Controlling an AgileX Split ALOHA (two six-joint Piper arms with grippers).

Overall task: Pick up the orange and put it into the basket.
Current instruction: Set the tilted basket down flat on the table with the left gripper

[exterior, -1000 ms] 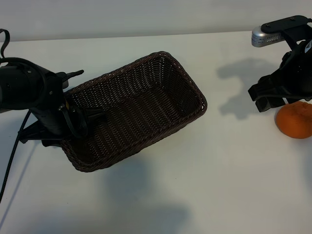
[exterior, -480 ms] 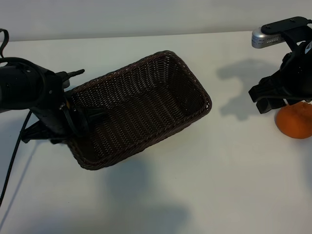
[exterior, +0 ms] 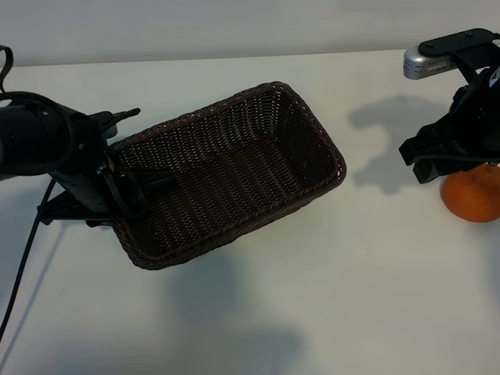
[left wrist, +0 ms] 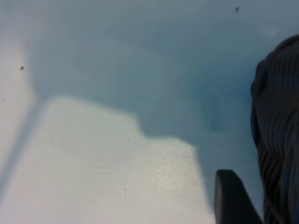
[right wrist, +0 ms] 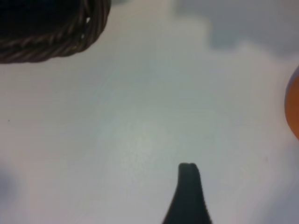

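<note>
1. Nearest the camera in the exterior view lies a bare stretch of white worktop [exterior: 328, 312] with soft shadows on it.
2. Next comes the basket [exterior: 308, 152], dark brown wicker, set at a slant. One short end points toward the left arm, and the other reaches past the middle of the worktop.
3. At the basket's left short end, the left end effector [exterior: 129, 199] points steeply down and pinches the wicker wall. One finger [exterior: 152, 183] lies inside against the weave and the rest stays outside. The left wrist view shows the outer finger [left wrist: 231, 198] right beside the ribbed wall [left wrist: 278, 140].
4. The orange [exterior: 473, 195] sits on the worktop at the right edge, well apart from the basket (its top is hidden by the arm above it).
5. Just over the orange hangs the right end effector [exterior: 449, 164], spread and gripping nothing. In the right wrist view one finger [right wrist: 188, 193] stands over bare worktop. The orange [right wrist: 294, 109] peeks in at one edge and the basket's rim [right wrist: 46, 44] shows at a corner.
6. Farthest back, the worktop ends at a pale wall [exterior: 234, 27].
</note>
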